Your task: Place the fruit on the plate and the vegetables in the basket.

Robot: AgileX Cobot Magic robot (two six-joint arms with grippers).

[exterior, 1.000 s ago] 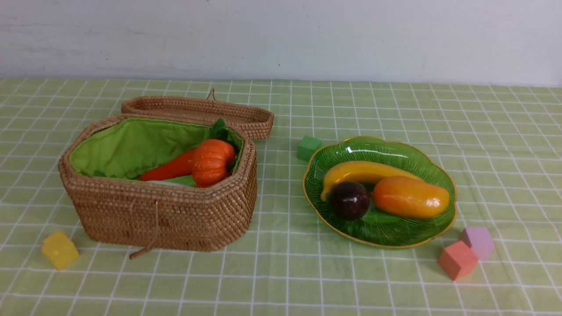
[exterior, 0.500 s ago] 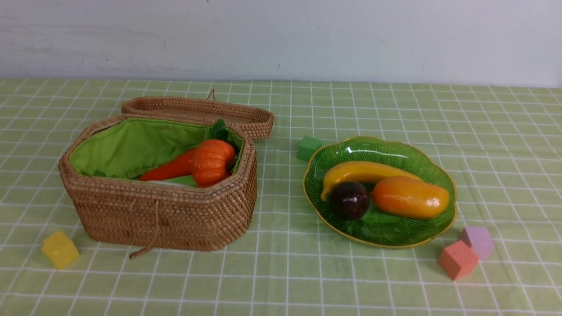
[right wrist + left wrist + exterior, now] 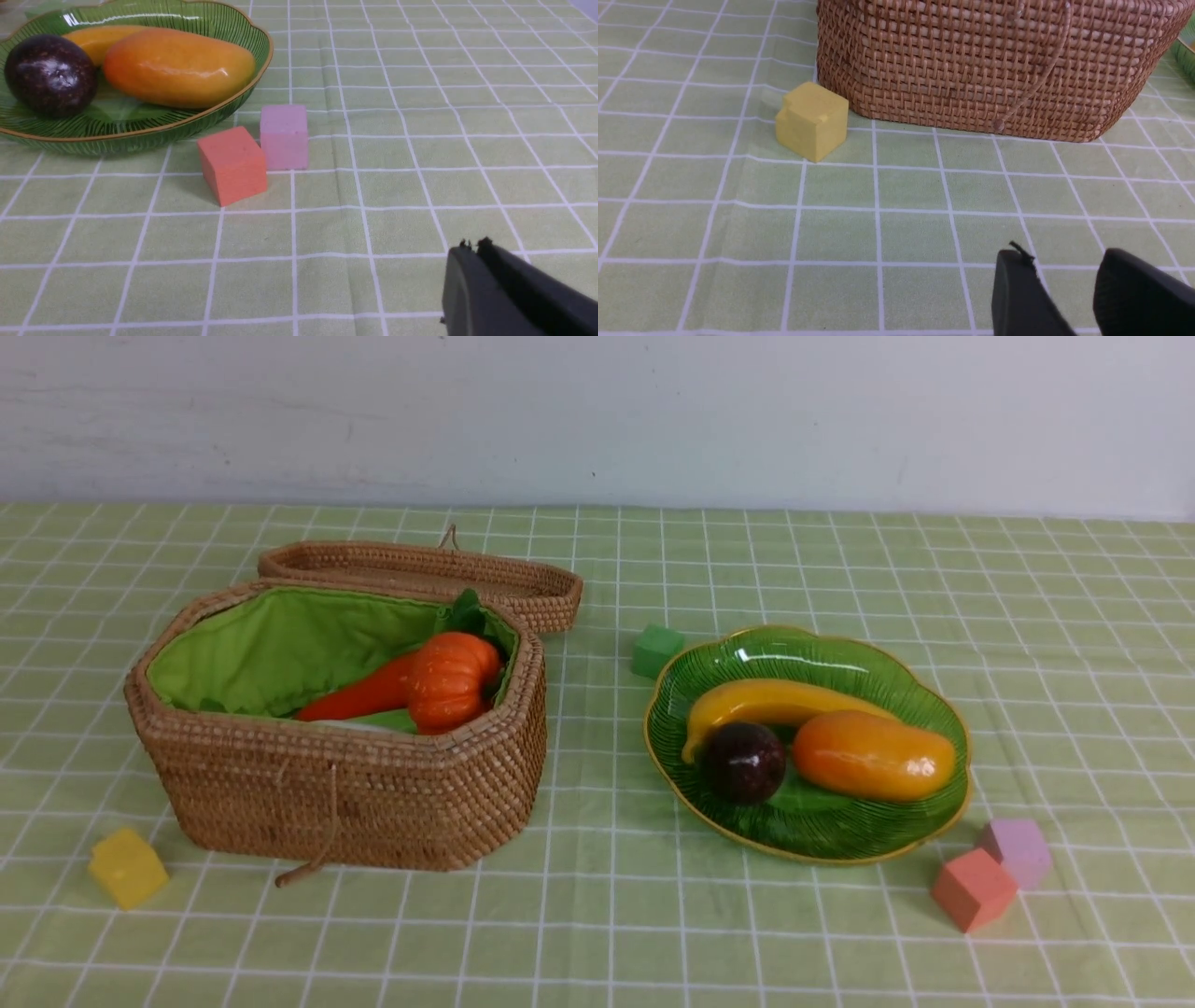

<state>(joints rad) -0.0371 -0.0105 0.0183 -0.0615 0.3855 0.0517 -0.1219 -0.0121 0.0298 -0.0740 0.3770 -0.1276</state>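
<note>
The sorting is looking done, so the best thing to do now is keep both arms back and low and not bump anything. The banana, the mangosteen and the mango are all lying together on the green plate on the right. The pumpkin and the carrot are sitting in the basket on the left, with some green leaves poking up behind them; a cucumber or radish may be hiding lower down, but I cannot tell. The left tool is hanging above the cloth near the basket with its two black fingers spread apart and nothing between them. The right tool is hanging near the plate with its fingers pressed together, holding nothing. If an arm is moving again, it is wise to lift up first, because the yellow block is just beside the basket and the coral block and pink block are touching each other right by the plate. A green block is sitting between plate and basket. The tabletop is wearing a light green cloth with white squares, and a plain pale wall is standing at the far side.
</note>
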